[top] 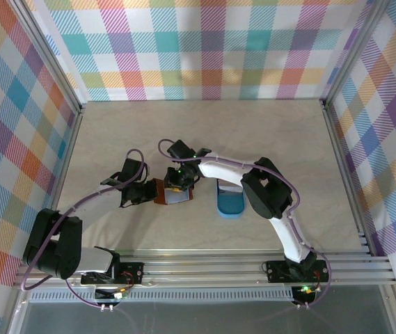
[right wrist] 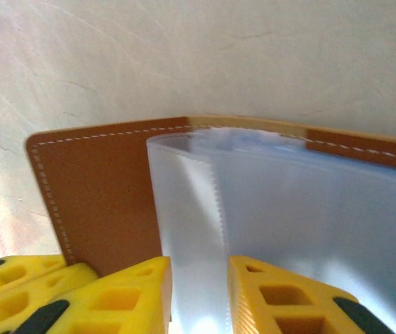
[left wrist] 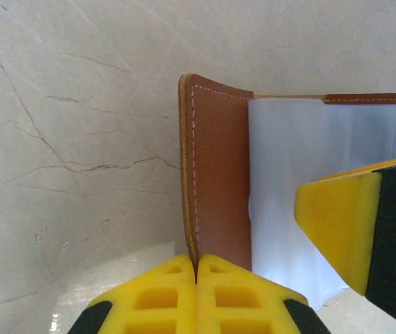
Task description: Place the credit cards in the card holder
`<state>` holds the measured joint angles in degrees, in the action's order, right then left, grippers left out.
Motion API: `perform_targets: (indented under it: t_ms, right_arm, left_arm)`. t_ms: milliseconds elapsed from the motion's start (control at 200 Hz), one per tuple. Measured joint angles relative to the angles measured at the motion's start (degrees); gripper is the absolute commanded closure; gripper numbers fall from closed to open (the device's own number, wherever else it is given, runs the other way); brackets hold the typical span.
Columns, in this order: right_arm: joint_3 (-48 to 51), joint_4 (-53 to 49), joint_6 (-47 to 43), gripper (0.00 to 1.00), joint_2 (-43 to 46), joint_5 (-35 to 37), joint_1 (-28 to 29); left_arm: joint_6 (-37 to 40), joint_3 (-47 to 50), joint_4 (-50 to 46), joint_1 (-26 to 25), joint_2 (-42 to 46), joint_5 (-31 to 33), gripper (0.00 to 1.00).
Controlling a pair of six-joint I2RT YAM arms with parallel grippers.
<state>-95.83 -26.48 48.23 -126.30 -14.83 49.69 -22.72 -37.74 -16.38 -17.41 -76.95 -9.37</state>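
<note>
– Between the left fingers, what is caught?

– The card holder, by the outer left edge of its brown leather flap. Those fingers are closed right down on it, and the flap appears raised off the bench.

– And the right fingers?

– They stand a little apart, with a fold of the clear sleeves running between them. Whether they are pressing the plastic yet, I can't tell.

– Where does the holder sit?

– Toward the near edge of the bench, a little left of centre, between the two arms. A blue tray lies just to its right. A pale patch at the tray's far end may be the credit cards, but it is too small to be sure.

– What could go wrong?

– The left hold is on the very rim of the leather, so a tug on the sleeves could slide the flap out and let the holder fold shut or skid along the bench. The right fingers may also take several leaves at once, leaving no single pocket open. And thin plastic pulled hard could crease or tear at the spine. Neither arm has a card, so I judge that one must let go to fetch one, and the holder may close when it does.
</note>
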Motion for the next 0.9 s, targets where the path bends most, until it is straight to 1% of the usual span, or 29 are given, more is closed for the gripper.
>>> perform_targets:
  t_ms: [140,295,380,695,900]
  right_arm:
    - [0.85,1.79,0.52,0.72,0.0,-1.22,0.0]
    - [1.7,3.56,0.79,0.65,0.0,-2.38,0.0]
    - [2.14,5.01,0.66,0.63,0.0,-3.15,0.0]
    - [2.97,7.58,0.61,0.63,0.0,-4.09,0.04]
    - [2.97,7.17,0.66,0.63,0.0,-3.45,0.04]
  left_arm:
    - [0.0,-0.48,0.09,0.0,-0.57,0.0,0.99]
    - [0.0,-0.74,0.57,0.0,-0.63,0.0,0.99]
    - [-0.02,-0.79,1.4,0.0,-1.11,0.0,0.98]
    - [-0.13,-1.05,1.62,0.0,-1.75,0.39,0.98]
    - [-0.2,-1.53,1.53,0.02,0.33,1.05,0.93]
